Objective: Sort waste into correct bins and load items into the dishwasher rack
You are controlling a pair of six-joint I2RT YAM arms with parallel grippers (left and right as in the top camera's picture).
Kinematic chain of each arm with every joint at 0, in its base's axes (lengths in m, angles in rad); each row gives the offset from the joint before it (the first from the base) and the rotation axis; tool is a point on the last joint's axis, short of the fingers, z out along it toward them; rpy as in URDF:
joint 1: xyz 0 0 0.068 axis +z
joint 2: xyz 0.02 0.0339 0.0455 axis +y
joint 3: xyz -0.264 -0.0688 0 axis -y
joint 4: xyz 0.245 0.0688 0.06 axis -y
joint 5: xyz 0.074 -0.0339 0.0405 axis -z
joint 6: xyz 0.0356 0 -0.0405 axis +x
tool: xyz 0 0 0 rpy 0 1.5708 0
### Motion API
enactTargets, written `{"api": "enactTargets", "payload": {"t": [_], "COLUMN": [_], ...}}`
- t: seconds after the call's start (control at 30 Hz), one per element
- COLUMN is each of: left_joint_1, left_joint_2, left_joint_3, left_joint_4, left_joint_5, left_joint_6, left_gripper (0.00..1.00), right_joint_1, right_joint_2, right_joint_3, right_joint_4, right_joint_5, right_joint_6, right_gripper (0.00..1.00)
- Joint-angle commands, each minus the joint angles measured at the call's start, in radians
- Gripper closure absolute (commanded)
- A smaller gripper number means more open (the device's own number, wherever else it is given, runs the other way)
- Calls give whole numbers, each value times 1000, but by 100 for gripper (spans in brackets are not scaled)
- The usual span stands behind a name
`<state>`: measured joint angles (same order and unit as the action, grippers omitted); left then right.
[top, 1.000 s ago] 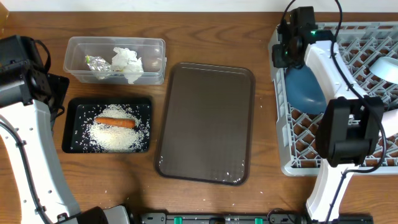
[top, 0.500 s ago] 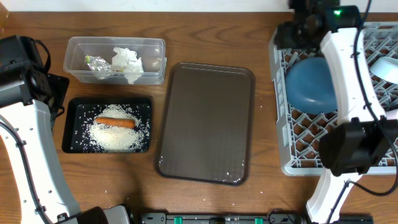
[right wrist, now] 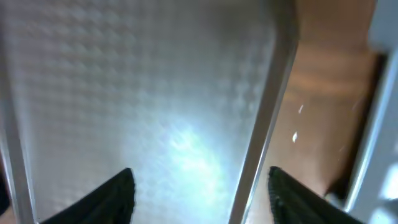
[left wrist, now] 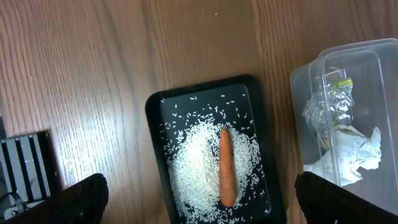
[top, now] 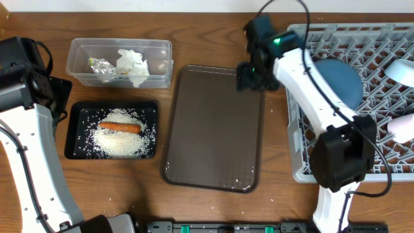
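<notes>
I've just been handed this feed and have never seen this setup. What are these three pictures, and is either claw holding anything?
Two white robot arms, each ending in a two-finger gripper, work at a wooden table. The overhead picture looks straight down; the other two come from cameras on the wrists.

The left gripper hangs open and empty above the shallow black rectangular tray, which holds loose white rice and a small orange carrot. Next to it, the clear plastic tub contains a foil wrapper and a crumpled white napkin.

The right gripper, also open and empty, hovers over a corner of the brown serving tray. The grey lattice rack on the right holds a dark-blue round bowl.
</notes>
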<state>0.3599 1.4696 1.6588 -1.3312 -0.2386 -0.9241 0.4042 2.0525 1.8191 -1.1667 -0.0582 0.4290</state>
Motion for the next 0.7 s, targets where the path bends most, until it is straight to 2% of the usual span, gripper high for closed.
{"api": "enactTargets", "payload": {"t": [0.0, 0.47, 0.6, 0.67], "left_joint_1": [5, 5, 5, 5], "left_joint_2": [0, 0, 0, 0], "left_joint_3": [-8, -8, -8, -8], "left_joint_4": [-3, -3, -3, -3], "left_joint_5": [-5, -5, -5, -5], "left_joint_6": [-13, -13, -13, -13], "left_gripper": [2, 2, 2, 2], "right_joint_1": [13, 16, 16, 16], "right_joint_2": [5, 5, 5, 5], "right_joint_3": [-70, -367, -410, -417], "right_joint_4": [2, 164, 212, 214], "right_joint_5": [40, 2, 3, 18], "right_joint_6": [113, 132, 132, 132], "right_gripper": [40, 40, 45, 52]}}
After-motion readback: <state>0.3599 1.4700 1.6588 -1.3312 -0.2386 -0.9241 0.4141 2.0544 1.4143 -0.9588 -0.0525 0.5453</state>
